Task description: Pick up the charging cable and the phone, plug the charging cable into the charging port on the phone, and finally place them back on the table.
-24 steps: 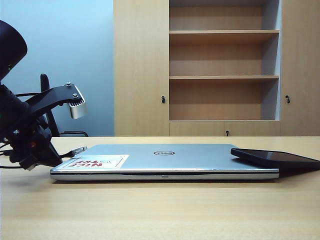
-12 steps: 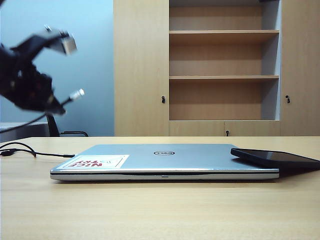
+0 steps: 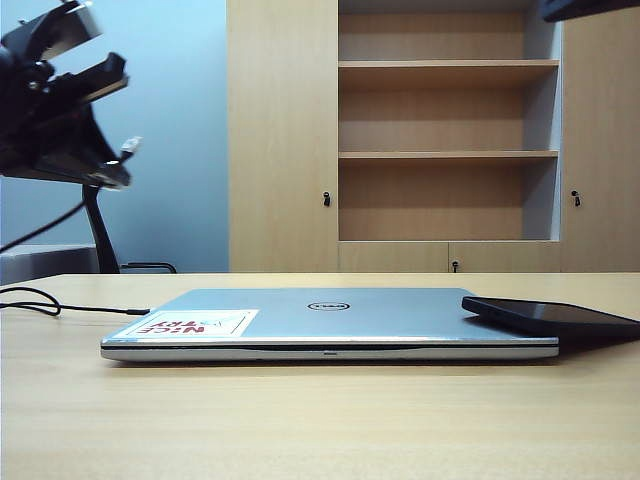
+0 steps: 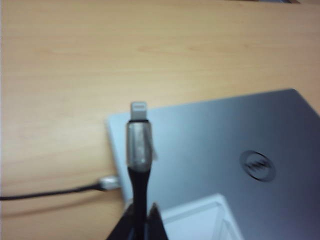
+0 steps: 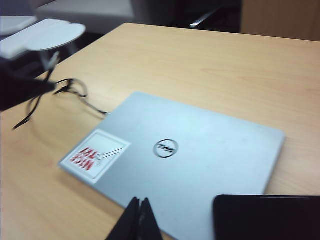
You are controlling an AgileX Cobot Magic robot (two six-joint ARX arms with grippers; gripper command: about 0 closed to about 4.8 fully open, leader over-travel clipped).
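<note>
The charging cable's silver-grey plug sticks out past my left gripper, which is shut on the black cord just behind it. In the exterior view this gripper hangs high at the far left, plug pointing right, well above the table. The rest of the cord trails on the table. The phone, a black slab, lies with one end on the laptop's right edge. My right gripper is shut and empty, hovering high above the table at the right.
A closed silver laptop with a red-lettered sticker lies mid-table. A second cable end rests by its corner. A wooden shelf cabinet stands behind. A dark part of the right arm shows at the top right.
My left gripper has risen from table level beside the laptop to high at the left, carrying the plug, and its wrist has rolled. A dark part of the right arm has come into view.
</note>
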